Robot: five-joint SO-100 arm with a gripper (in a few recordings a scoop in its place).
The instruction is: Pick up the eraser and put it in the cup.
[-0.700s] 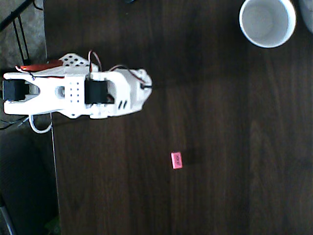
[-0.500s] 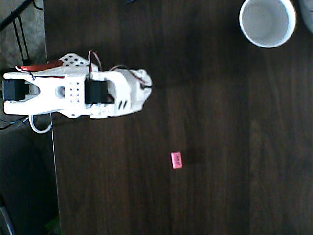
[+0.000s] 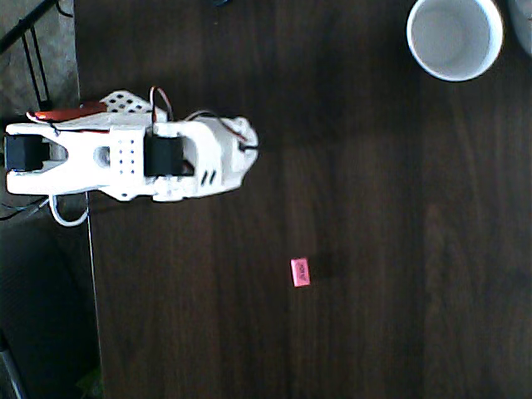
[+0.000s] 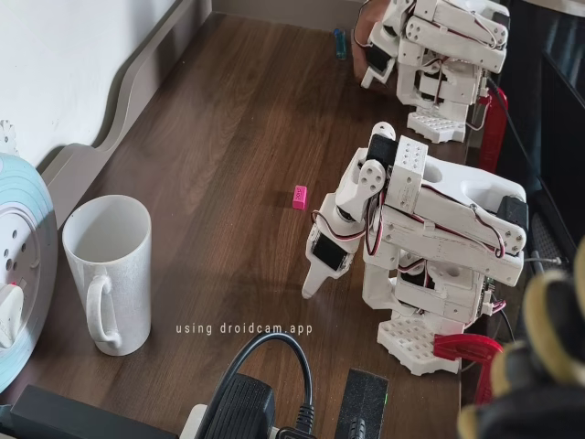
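The eraser (image 3: 300, 272) is a tiny pink block with a dark mark, lying flat on the dark wooden table; in the fixed view the eraser (image 4: 299, 197) sits mid-table. The white cup (image 3: 455, 37) stands upright at the top right of the overhead view, its inside bare; in the fixed view the cup (image 4: 110, 270) is at the left with its handle facing me. My white arm is folded over its base. The gripper (image 4: 313, 279) points down just above the table, well short of the eraser, and looks shut with nothing in it. From above the gripper (image 3: 243, 141) is far left of the cup.
A red-orange clamp handle (image 3: 62, 112) holds the arm's base at the table's left edge. A pale sliver of another vessel (image 3: 524, 25) touches the top right corner. A round white-and-blue disc (image 4: 23, 256) stands to the left of the cup; a black cable and plug (image 4: 265, 393) lie in front.
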